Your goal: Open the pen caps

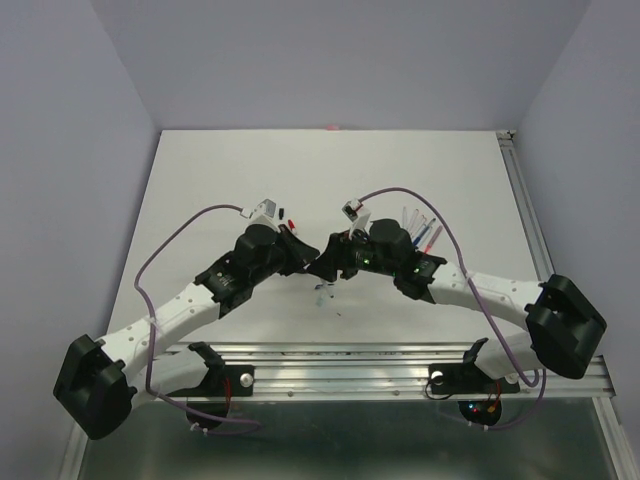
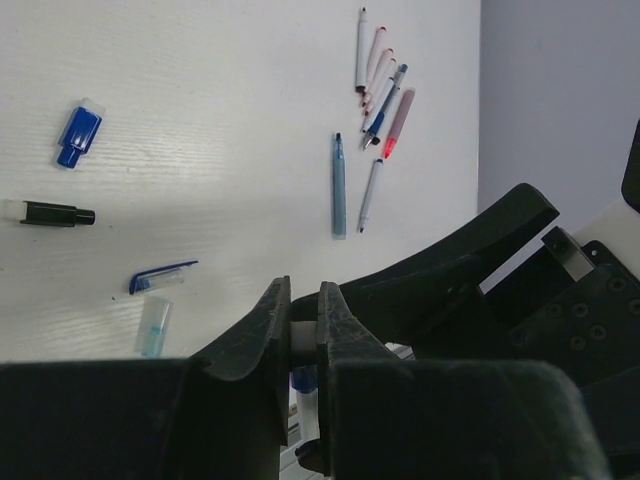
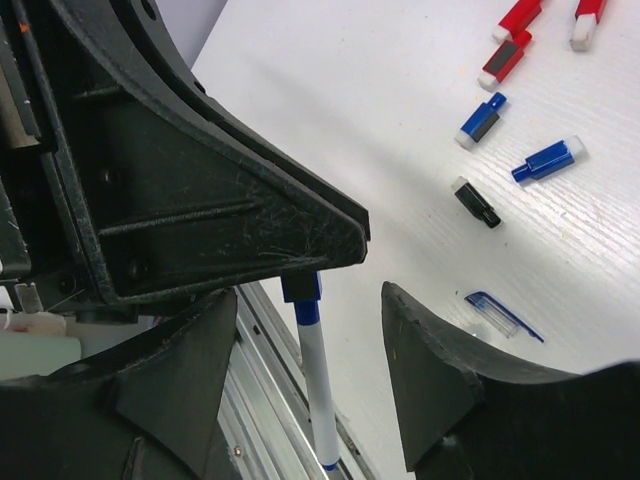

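Left gripper (image 2: 303, 305): jaws together, clamped on the blue cap of a white-barrelled pen (image 3: 316, 370) over the middle of the table (image 1: 220, 180). The pen sticks out of that grip, with a blue band just beside the fingers and a blue tip at the far end.

Right gripper (image 3: 310, 330): jaws apart, one finger on either side of the same barrel, neither seen touching it.

Loose caps lie on the table near both grippers: a blue cap (image 2: 77, 133), a black cap (image 2: 50, 212), and red caps (image 3: 520, 15) farther off.

Right of the right wrist, the other pens (image 1: 420, 232) lie in a loose cluster.
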`<action>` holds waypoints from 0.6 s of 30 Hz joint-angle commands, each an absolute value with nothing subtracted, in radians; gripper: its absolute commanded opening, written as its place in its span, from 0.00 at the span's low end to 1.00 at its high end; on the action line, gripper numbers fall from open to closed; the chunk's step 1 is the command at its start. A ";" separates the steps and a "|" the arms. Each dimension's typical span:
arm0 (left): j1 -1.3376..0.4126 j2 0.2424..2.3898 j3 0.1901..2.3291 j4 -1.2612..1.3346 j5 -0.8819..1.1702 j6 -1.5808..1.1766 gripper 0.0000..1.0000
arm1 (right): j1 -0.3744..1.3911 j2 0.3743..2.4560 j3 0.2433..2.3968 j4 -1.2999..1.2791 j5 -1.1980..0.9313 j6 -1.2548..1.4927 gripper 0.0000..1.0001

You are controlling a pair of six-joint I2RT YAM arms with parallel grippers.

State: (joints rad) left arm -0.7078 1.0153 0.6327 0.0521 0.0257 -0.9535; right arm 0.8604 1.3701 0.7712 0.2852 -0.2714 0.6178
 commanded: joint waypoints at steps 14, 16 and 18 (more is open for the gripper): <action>-0.680 1.012 0.797 0.043 -0.161 -0.951 0.00 | 0.975 1.358 0.663 0.276 -0.238 0.604 0.01; -0.623 1.023 0.857 0.035 -0.182 -0.924 0.00 | 1.032 1.336 0.615 0.299 -0.242 0.615 0.01; -0.568 1.044 0.905 0.018 -0.225 -0.899 0.00 | 1.075 1.327 0.555 0.327 -0.233 0.646 0.01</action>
State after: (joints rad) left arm -0.6861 1.0401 0.7536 -0.0837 -0.0387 -0.9440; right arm 0.9619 1.3563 0.6781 0.3656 -0.2024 0.6075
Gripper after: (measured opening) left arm 0.208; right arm 0.114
